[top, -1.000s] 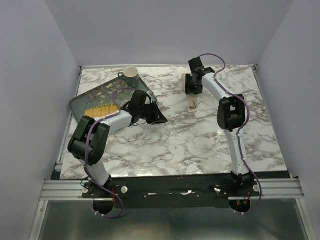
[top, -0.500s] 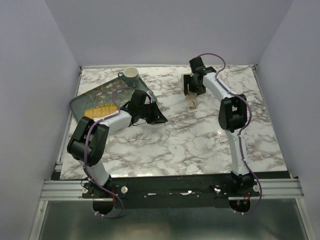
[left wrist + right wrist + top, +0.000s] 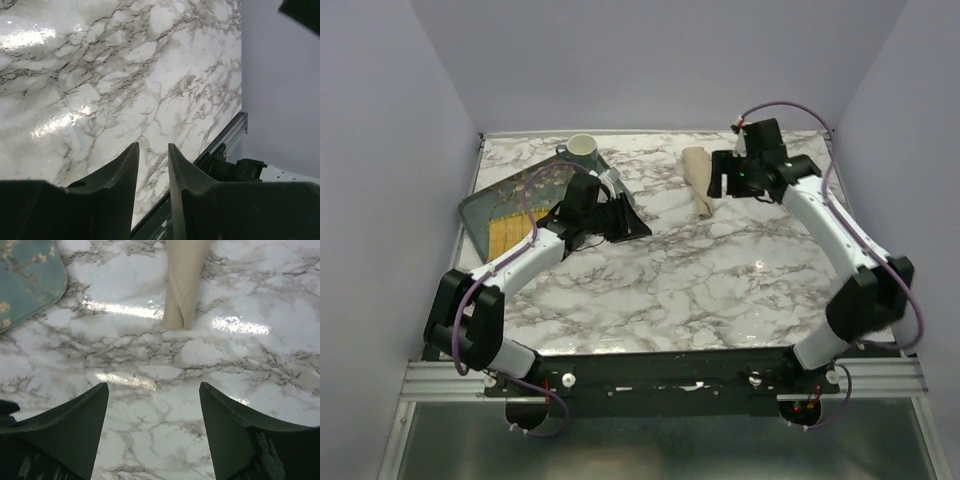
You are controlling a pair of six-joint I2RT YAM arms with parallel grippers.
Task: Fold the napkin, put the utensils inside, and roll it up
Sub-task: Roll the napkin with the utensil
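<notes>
The napkin (image 3: 698, 180) lies as a tight beige roll on the marble table at the back centre. In the right wrist view the napkin (image 3: 182, 280) shows its folded end toward me. My right gripper (image 3: 721, 185) hovers just right of the roll, apart from it; in its own view the right gripper (image 3: 153, 390) is open and empty. My left gripper (image 3: 638, 228) sits left of centre by the tray; in the left wrist view the left gripper (image 3: 153, 147) has a narrow empty gap between its fingers. The utensils are hidden or out of view.
A dark teal floral tray (image 3: 495, 195) lies at the back left, its corner (image 3: 25, 280) also in the right wrist view. A dark teal cup (image 3: 582, 150) stands at the tray's far end. The left wrist view looks along the table (image 3: 100, 75) to its metal edge rail (image 3: 227, 137).
My right gripper has opened, let go of the rolled napkin and swung off to its right. The left arm has lifted slightly, its jaws a touch wider.
</notes>
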